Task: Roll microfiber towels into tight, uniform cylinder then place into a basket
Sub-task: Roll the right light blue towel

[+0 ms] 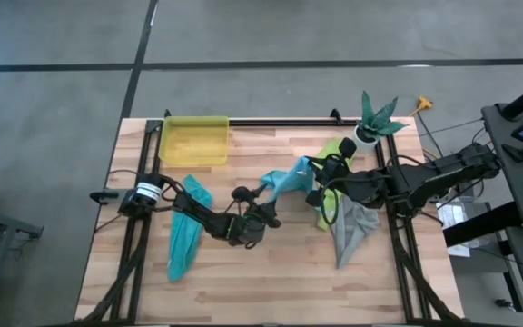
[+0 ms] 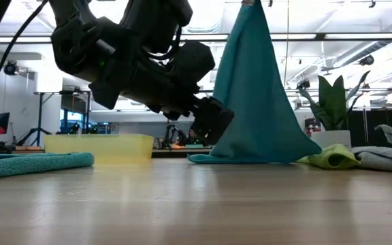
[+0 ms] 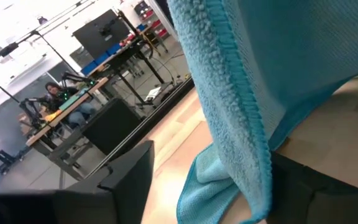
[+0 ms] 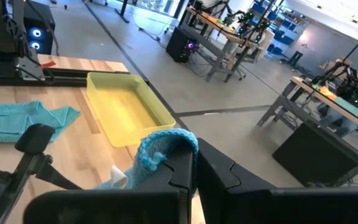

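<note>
The right gripper [image 1: 309,173], fingers clenched on a corner of the light blue towel [image 1: 284,184], holds it hanging near the worktop [image 1: 271,272] centre, lower edge resting on the wood. The left gripper [image 1: 263,205] sits at the towel's 7 o'clock, fingers parted beside the hanging edge, grasping nothing. We judge the step is pinching a second corner: close only once the hem lies fully between the fingers. We count four towels: light blue, teal [image 1: 187,232], lime green [image 1: 330,150], grey [image 1: 352,227]. One yellow basket [image 1: 193,141] stands empty at 11 o'clock.
</note>
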`<act>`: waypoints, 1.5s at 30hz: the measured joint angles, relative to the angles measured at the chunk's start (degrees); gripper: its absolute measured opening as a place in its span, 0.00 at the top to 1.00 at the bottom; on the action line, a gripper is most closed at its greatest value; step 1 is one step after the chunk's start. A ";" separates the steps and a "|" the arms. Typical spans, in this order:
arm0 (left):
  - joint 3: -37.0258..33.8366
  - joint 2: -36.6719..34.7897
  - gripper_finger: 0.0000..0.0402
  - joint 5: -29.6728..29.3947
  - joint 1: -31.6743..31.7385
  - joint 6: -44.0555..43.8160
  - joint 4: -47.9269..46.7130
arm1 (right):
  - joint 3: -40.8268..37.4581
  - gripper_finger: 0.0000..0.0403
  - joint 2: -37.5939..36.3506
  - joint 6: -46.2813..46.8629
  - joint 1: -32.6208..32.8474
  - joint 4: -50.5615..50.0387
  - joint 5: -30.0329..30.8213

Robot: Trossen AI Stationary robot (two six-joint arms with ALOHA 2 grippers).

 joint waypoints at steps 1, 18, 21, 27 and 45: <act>-0.02 0.00 0.47 0.02 0.04 0.02 0.00 | 0.00 0.98 0.00 0.00 0.00 -0.01 0.01; -0.35 -3.43 1.00 2.58 0.48 6.69 -5.49 | -0.02 0.98 0.00 0.15 0.01 -0.36 -0.12; -0.58 -6.33 1.00 2.54 0.48 2.46 -14.27 | -0.02 0.98 0.00 0.33 0.04 -0.56 -0.12; -1.03 -13.88 1.00 3.28 0.48 -4.83 -32.39 | -0.02 0.98 0.00 0.37 0.03 -0.72 -0.08; -0.23 -46.05 1.00 -4.29 6.83 12.95 -49.44 | -0.02 0.98 -0.04 -14.13 -12.46 2.27 -1.71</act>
